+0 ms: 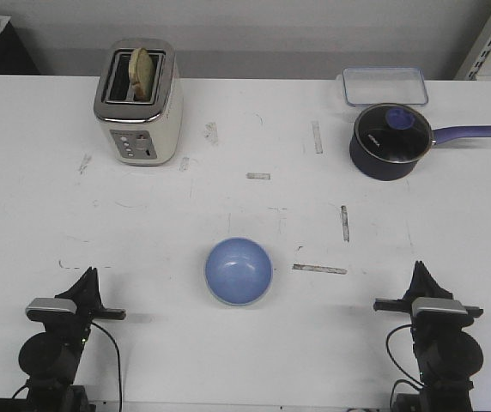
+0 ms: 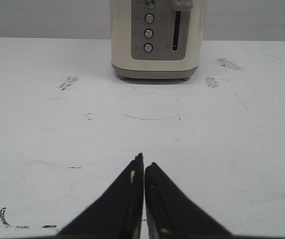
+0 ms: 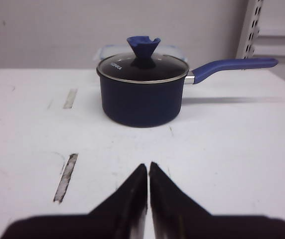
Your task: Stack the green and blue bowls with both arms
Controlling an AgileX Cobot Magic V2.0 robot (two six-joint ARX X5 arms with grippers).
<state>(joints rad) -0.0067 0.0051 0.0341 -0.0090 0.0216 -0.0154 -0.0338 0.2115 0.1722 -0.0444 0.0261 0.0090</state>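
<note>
Where the front view looked: blue bowl (image 1: 239,271) sat on the desk (image 1: 142,223), between both jaws and slightly ahead; a green bowl nested beneath, untellable.
Left wrist: left jaws pressed together, toaster (image 2: 155,40) well ahead.
Right wrist: right jaws pressed together, saucepan (image 3: 141,94) ahead.
Care: any rim pinch wanted jaws spread first.

Blue bowl (image 1: 239,271): pale blue inside, slightly darker at the rim, on a white table (image 1: 142,232) marked with grey scuffs and short strips of worn tape. Toaster (image 1: 138,103) near the far left corner: cream body, chrome top, grey button panel, with a tan slice in its slot; saucepan (image 1: 389,142) near the far right corner: dark navy, with violet-blue handle and knob and dark glass lid. Container (image 1: 384,86) behind it: clear, bluish rim; both grippers black.
</note>
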